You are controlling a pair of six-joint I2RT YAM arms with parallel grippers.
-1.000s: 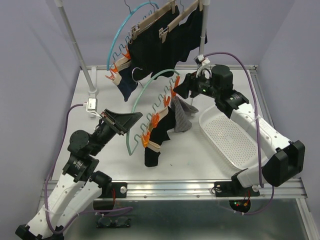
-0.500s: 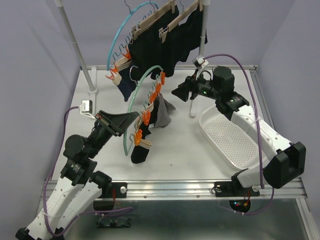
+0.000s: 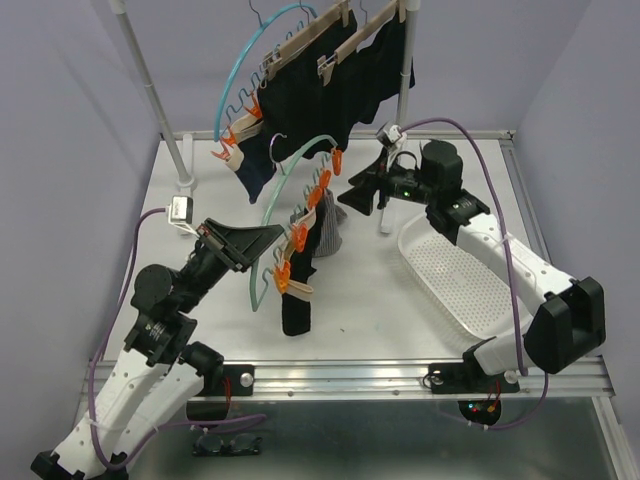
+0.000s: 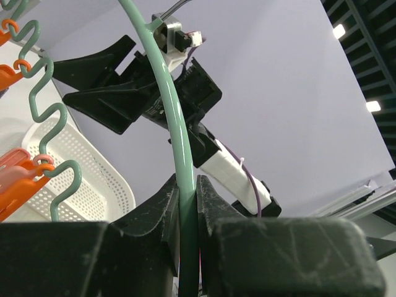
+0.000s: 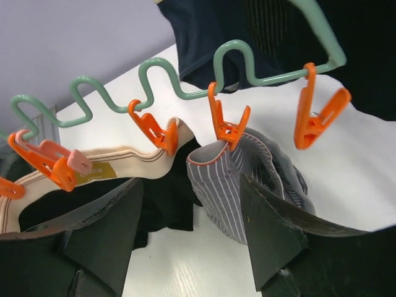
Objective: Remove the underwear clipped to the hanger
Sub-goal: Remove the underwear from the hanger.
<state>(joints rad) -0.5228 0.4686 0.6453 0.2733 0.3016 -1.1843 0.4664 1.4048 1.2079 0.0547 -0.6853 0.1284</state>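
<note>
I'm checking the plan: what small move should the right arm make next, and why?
Probably ease the right gripper forward and close on the striped underwear just below its orange clip. Its jaws stand open and empty facing that cloth, while the left gripper clamps the green hanger.

**Bright, even light; parts close to the lens are dark and soft**

The top view is sharp, with bright diffuse light from above. The white table (image 3: 400, 320) around the green hanger (image 3: 268, 205) is nearly washed out, and shadows there are faint and soft. The black underwear (image 3: 298, 305) below the hanger shows almost no folds. In the left wrist view, ceiling lamps (image 4: 339, 31) glare to the right of the hanger. A pale highlight runs along its rod, and the left tool (image 4: 187, 185) around it is dark and grainy. In the right wrist view, the right tool (image 5: 192, 185) below the hanger is dark and out of focus.
</note>
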